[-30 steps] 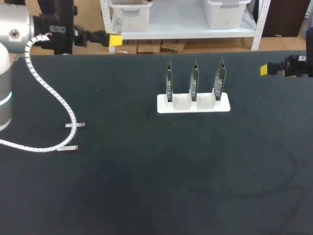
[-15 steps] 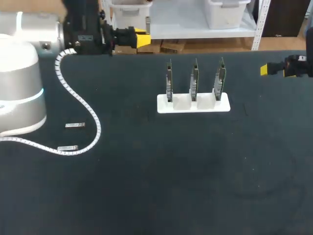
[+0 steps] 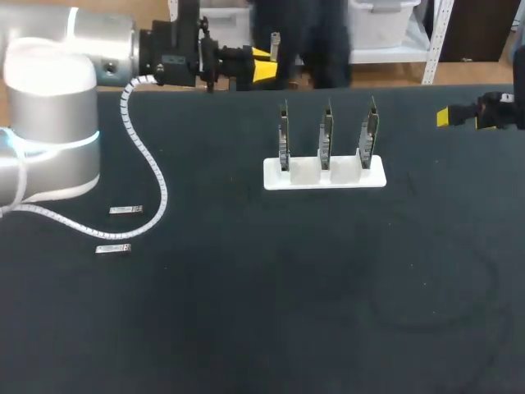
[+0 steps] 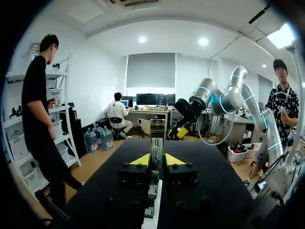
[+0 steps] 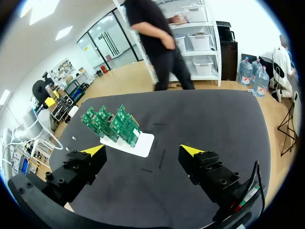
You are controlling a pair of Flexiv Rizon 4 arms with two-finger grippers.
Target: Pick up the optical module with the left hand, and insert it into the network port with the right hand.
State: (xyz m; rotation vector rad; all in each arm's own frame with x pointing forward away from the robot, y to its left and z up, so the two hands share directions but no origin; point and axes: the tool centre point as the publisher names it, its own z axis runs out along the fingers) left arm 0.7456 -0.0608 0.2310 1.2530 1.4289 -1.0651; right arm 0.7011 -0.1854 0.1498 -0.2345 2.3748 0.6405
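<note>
Broadly, the black table fills the head view from the lower edge up to a line near the top. My left arm, a bulky silver body, takes up the upper left of the frame and stretches rightward along the table's far edge, with a white coiled cable trailing down from it onto the cloth. My right arm barely enters at the upper right edge.

A white holder sits in the upper middle, carrying three green circuit boards upright in a row.

The left gripper is at the top centre, just left of the boards and behind the table's edge. Its yellow tips are pressed close from both sides on the optical module, which stands upright between them; beneath the fingers the row of boards runs away in line.

The right gripper has its fingers spread wide with nothing between them, the holder well ahead of it.

Two loose modules lie flat at the middle left, one just below the other.
</note>
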